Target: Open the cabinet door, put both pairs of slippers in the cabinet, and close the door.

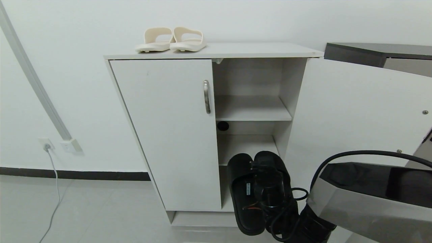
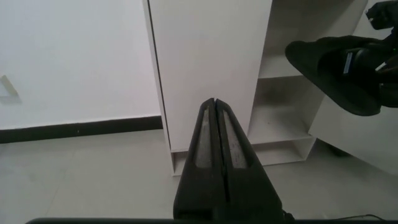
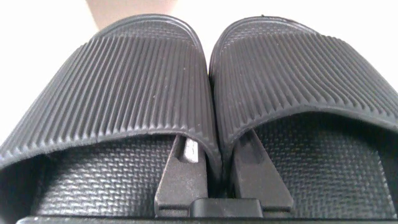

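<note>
Up close, the right wrist view gives the grip itself. The right gripper [image 3: 216,149] has its fingers [image 3: 184,168] slid under the ribbed straps of the pair of black slippers [image 3: 137,87], one finger inside each. They pinch the two touching inner strap edges between them, above finely textured footbeds.

The head view supplies the setting. The black pair is held side by side, off the floor, in front of the lower compartment of the white cabinet [image 1: 253,50]. The right door [image 1: 354,111] is swung open, and the left door [image 1: 162,135], with its metal handle [image 1: 207,97], is shut. A pair of cream slippers [image 1: 170,40] sits on the cabinet top, toward its left end.

The left wrist view shows the left gripper [image 2: 214,109] with its fingers pressed together on nothing, aimed at the foot of the shut door.
</note>
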Available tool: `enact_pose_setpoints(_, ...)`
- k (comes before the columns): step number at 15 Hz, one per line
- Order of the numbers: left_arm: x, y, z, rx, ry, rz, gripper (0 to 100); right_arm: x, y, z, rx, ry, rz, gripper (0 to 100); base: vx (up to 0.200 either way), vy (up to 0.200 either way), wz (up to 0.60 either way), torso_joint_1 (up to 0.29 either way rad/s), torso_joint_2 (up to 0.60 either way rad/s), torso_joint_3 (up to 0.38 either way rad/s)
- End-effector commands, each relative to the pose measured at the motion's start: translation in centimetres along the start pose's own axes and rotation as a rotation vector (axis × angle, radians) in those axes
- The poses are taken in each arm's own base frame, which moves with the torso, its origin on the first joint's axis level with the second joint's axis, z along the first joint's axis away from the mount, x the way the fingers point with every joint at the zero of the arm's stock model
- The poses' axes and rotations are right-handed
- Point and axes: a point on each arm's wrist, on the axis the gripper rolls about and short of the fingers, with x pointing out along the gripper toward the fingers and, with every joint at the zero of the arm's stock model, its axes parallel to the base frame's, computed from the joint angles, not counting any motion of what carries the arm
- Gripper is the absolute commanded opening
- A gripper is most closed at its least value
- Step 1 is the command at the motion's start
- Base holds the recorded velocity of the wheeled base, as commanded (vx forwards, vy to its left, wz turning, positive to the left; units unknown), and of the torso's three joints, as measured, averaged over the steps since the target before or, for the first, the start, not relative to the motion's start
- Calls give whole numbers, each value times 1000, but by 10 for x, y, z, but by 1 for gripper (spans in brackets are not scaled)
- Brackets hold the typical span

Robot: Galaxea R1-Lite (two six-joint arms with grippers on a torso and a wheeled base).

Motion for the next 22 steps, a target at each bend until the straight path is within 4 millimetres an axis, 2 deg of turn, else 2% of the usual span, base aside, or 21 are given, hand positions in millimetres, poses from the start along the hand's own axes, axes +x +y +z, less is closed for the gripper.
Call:
enact_pose_setpoints(1, 0, 0, 0, 0, 0, 0, 0, 3, 3, -12, -15, 17, 1, 0, 0, 0, 0, 0, 0, 0)
enact_pose_setpoints(6, 0, 0, 0, 0, 2, 0, 0, 6, 4, -23, -25, 36, -2, 0, 0, 0, 0, 0, 1, -18)
enact_pose_setpoints(11, 0, 0, 0, -1, 0, 0, 0, 6, 4, -24, -23, 37, -2, 0, 0, 0, 0, 4, 1, -172)
enact_pose_setpoints(17, 0, 0, 0, -3, 2, 1, 0, 12, 4, -37, -7, 0, -13, 0, 0, 0, 0, 4, 1, -170)
enact_pose_setpoints(20, 0, 0, 0, -3, 0, 1, 0, 11, 5, -27, -4, -93, 0, 0, 0, 0, 0, 0, 0, 0)
enact_pose_setpoints(22, 0, 0, 0, -3, 0, 1, 0, 11, 4, -27, -2, -96, -2, 0, 0, 0, 0, 0, 0, 0)
